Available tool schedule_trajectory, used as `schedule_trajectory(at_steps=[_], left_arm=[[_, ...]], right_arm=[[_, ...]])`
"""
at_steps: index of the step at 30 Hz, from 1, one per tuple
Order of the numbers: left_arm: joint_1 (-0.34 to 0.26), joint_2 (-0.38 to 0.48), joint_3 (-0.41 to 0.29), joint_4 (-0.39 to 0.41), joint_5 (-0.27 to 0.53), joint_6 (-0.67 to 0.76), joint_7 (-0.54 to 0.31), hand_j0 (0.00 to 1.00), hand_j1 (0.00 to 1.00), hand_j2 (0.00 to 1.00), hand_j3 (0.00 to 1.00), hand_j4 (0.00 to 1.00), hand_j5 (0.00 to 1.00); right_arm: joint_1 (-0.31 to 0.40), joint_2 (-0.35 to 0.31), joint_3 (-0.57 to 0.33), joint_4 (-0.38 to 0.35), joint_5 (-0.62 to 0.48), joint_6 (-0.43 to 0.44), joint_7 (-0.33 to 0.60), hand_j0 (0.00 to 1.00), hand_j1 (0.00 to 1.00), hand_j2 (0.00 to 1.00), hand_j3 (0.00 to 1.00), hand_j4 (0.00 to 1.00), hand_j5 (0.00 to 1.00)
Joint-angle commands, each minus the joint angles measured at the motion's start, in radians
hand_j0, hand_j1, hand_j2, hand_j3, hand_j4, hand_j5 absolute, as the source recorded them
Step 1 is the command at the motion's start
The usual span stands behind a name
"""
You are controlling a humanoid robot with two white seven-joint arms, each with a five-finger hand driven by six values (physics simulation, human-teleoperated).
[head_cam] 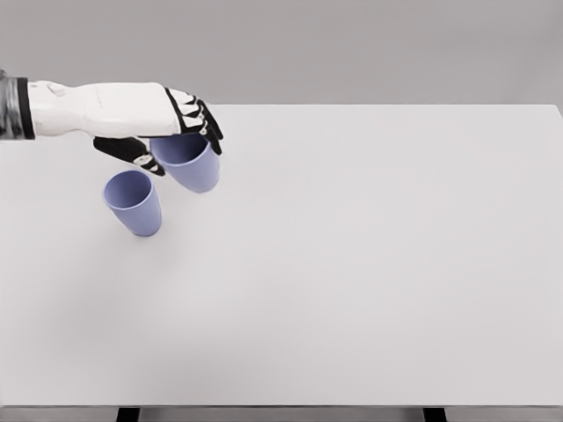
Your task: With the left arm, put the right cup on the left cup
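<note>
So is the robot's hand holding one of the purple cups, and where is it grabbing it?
Yes. The left hand holds the right cup by its rim, fingers over the far edge and thumb on the near side. The left cup stands free.

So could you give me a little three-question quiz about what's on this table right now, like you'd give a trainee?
1. True or false: the left hand is gripping a cup.
2. How many cups are in view?
3. The free cup is: A) beside the held cup, lower left of it in the picture, B) stacked inside it, C) tipped over on the table.

Key: 1 true. 2 two, both pale purple. 3 A.
</note>
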Motion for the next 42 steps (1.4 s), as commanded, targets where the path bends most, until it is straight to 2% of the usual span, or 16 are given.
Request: schedule_trajectory(at_steps=[1,4,6,11,18,24,29,42], left_arm=[[-0.002,0.015,-0.001,0.001,0.011,-0.018,-0.027,0.46,0.46,0.46,0.46,0.46,0.46],[-0.081,0.039,-0.073,0.007,0.032,-0.03,-0.041,0.46,0.46,0.46,0.46,0.46,0.46],[-0.098,0.055,-0.082,0.018,0.046,-0.03,-0.057,0.46,0.46,0.46,0.46,0.46,0.46],[-0.109,0.079,-0.085,0.067,0.061,-0.03,-0.1,0.46,0.46,0.46,0.46,0.46,0.46],[-0.123,0.079,-0.087,0.113,0.068,-0.037,-0.117,0.46,0.46,0.46,0.46,0.46,0.46],[-0.123,0.081,-0.124,0.169,0.074,-0.037,-0.116,0.46,0.46,0.46,0.46,0.46,0.46],[-0.121,0.081,-0.147,0.176,0.091,-0.037,-0.114,0.47,0.47,0.47,0.47,0.47,0.47],[-0.12,0.084,-0.147,0.19,0.101,-0.037,-0.113,0.47,0.47,0.47,0.47,0.47,0.47]], right_arm=[[0.0,0.0,0.0,0.0,0.002,-0.002,0.0,1.0,1.0,1.0,1.0,1.0,1.0],[0.0,0.0,0.0,0.0,0.002,-0.001,0.0,1.0,1.0,1.0,1.0,1.0,1.0],[-0.002,0.0,0.0,0.0,0.0,-0.001,0.0,1.0,1.0,1.0,1.0,1.0,1.0],[0.0,0.0,0.0,0.0,0.0,-0.001,0.0,1.0,1.0,1.0,1.0,1.0,1.0],[0.0,0.0,0.0,0.0,0.0,-0.001,0.0,1.0,1.0,1.0,1.0,1.0,1.0],[0.0,0.0,0.0,0.0,0.002,-0.001,0.0,1.0,1.0,1.0,1.0,1.0,1.0],[-0.002,0.0,0.0,0.0,0.002,-0.001,0.0,1.0,1.0,1.0,1.0,1.0,1.0],[-0.002,0.0,0.0,0.0,0.0,-0.001,0.0,1.0,1.0,1.0,1.0,1.0,1.0]])
